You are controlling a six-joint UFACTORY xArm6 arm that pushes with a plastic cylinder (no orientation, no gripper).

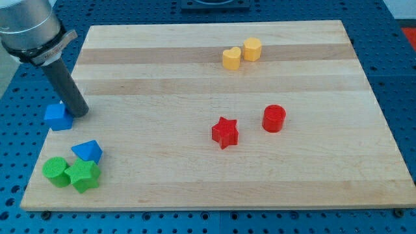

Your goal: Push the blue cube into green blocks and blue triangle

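Observation:
The blue cube (58, 117) sits at the board's left edge. My tip (80, 112) rests right against the cube's right side, slightly toward the view's top. Below the cube lie the blue triangle (88, 151), a green cylinder (56, 171) and a green star-shaped block (84, 175), clustered together at the bottom left corner. The cube is a short gap above this cluster.
A red star (225, 132) and a red cylinder (273, 118) lie at the board's middle right. A yellow heart (231, 58) and a yellow hexagonal block (252, 49) sit near the top. The wooden board (260, 188) rests on a blue table.

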